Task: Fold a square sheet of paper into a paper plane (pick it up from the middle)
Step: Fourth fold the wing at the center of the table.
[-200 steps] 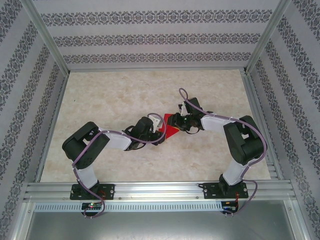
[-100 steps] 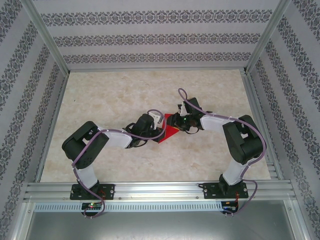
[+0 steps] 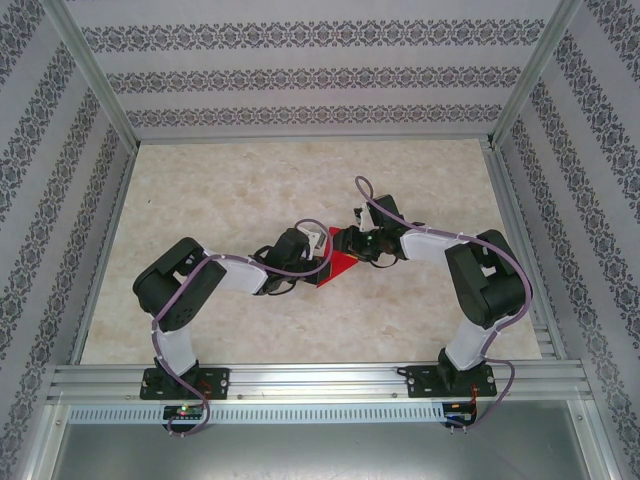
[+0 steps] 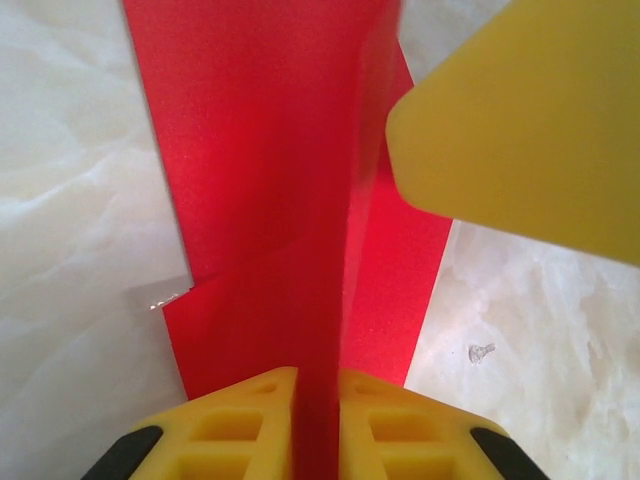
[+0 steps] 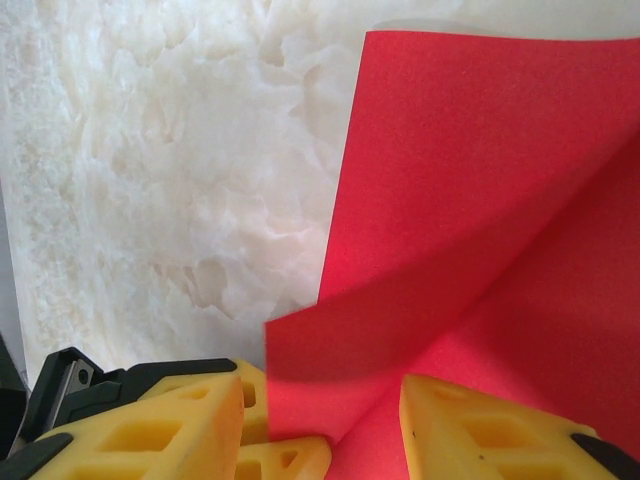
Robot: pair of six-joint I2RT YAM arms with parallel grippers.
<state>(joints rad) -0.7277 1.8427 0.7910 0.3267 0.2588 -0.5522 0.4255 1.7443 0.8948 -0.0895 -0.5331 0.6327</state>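
Observation:
The red sheet of paper (image 3: 340, 264) lies partly folded mid-table, a point toward the near left. In the left wrist view the paper (image 4: 250, 150) has one flap standing upright. My left gripper (image 4: 318, 378) is closing on that flap's lower edge, reaching in from the left (image 3: 320, 257). My right gripper (image 3: 361, 247) comes from the right; one of its yellow fingers (image 4: 520, 110) hangs over the sheet. In the right wrist view its fingers (image 5: 490, 430) stand apart, the gripper (image 5: 320, 390) open over the paper (image 5: 470, 180), whose curled flap rises between them.
A marble-patterned table (image 3: 220, 190) is boxed in by patterned walls and aluminium posts (image 3: 95, 75). A metal rail (image 3: 320, 378) runs along the near edge by the arm bases. A tiny grey mark shows on the table beside the paper.
My left gripper is closing on the raised flap and has shifted slightly away from the near edge, its elbow moving right. The right arm has stayed put.

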